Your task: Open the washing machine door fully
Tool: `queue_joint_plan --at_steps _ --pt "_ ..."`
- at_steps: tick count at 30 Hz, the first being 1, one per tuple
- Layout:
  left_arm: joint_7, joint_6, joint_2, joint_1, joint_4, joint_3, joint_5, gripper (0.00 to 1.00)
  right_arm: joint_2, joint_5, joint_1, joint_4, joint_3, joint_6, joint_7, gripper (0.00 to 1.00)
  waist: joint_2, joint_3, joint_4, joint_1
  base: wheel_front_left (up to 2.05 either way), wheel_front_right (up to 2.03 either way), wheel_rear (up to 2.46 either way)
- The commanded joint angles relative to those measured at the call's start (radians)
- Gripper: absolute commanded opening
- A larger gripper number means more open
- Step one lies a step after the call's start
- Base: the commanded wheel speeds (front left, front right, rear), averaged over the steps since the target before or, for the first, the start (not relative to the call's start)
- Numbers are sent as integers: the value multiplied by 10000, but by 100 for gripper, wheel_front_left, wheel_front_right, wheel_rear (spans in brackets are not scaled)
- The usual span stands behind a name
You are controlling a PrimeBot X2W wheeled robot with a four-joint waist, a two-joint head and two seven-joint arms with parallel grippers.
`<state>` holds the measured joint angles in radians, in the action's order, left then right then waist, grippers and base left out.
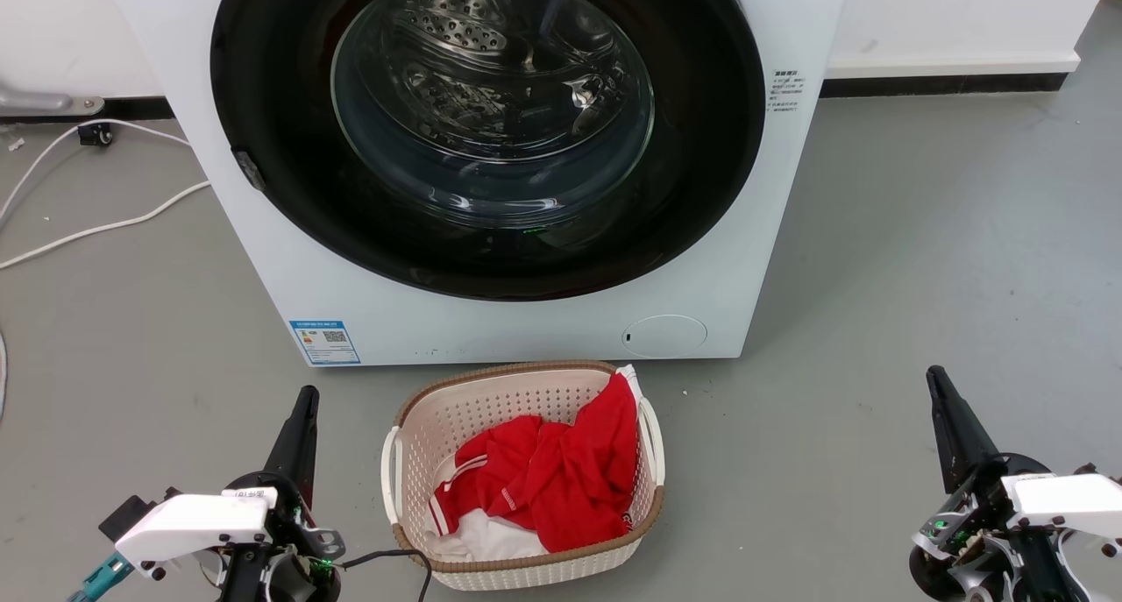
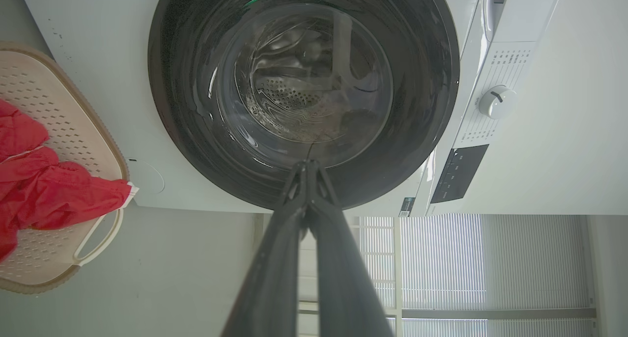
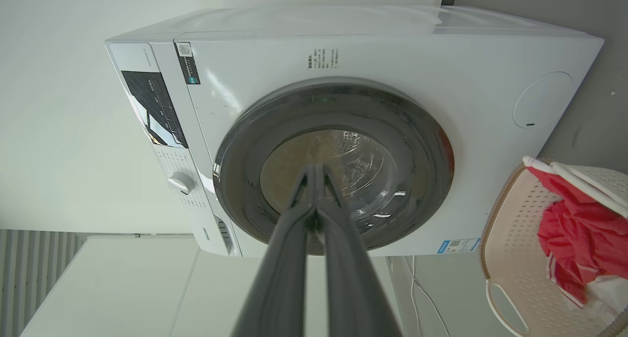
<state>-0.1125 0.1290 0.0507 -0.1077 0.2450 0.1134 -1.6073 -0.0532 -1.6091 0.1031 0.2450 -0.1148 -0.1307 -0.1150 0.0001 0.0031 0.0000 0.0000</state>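
Fingers [image 2: 272, 268] of the left gripper [image 1: 306, 400] and the right gripper [image 1: 935, 378] are pressed together on nothing, aimed at the washing machine door [image 1: 491, 260], which sits shut on the washing machine [image 1: 526, 330] well ahead of their tips, seemingly because neither arm has yet begun reaching.

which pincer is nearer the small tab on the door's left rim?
Left. The left pincer sits below the tab, slightly to its right; the right pincer is low at the far right, much farther off.
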Motion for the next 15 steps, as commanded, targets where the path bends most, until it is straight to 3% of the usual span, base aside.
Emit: queue_joint_plan --at_steps 1,15 --pt "1 35 -11 56 -36 14 -37 0 42 12 98 10 7 0 3 0 -1 0 0 0 0 0 0" --pt "1 35 -11 56 -36 14 -37 0 42 12 98 10 7 0 4 0 -1 0 0 0 0 0 0"
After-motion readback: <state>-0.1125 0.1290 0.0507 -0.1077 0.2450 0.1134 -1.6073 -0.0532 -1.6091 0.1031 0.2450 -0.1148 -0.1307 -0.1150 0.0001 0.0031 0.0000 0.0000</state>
